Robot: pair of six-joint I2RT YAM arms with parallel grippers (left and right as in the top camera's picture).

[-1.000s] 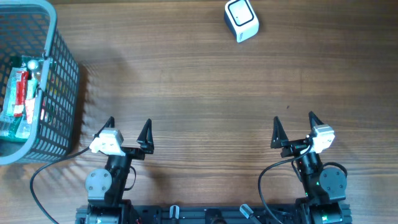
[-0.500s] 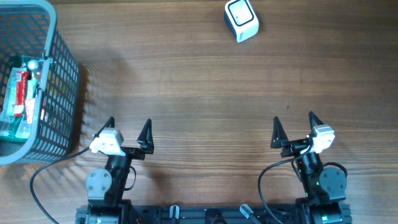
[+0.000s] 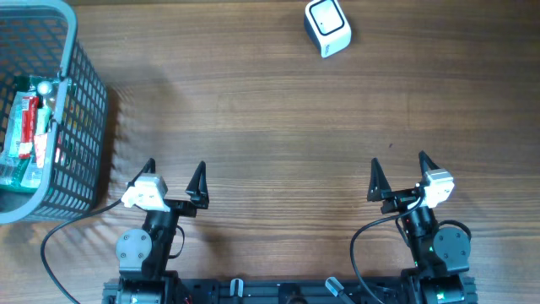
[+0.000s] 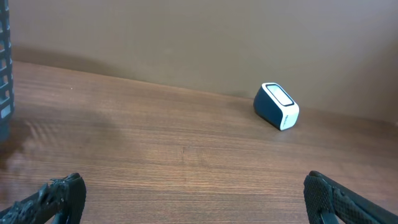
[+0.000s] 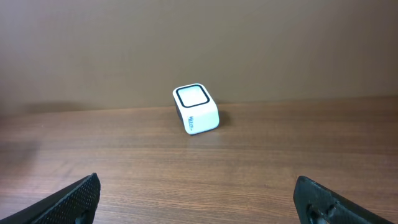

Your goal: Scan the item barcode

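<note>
A white barcode scanner (image 3: 326,26) with a dark-rimmed window stands at the far edge of the wooden table; it also shows as the scanner (image 4: 277,106) in the left wrist view and the scanner (image 5: 195,109) in the right wrist view. Packaged items (image 3: 29,127), red, white and green, lie inside the grey basket (image 3: 84,101) at the far left. My left gripper (image 3: 175,167) is open near the front left, with only table between its fingers. My right gripper (image 3: 396,163) is open at the front right, likewise holding nothing.
A black cable (image 3: 59,236) loops through the air beside the left arm's wrist. The basket's edge (image 4: 5,56) shows at the left of the left wrist view. A brown wall rises behind the table's far edge.
</note>
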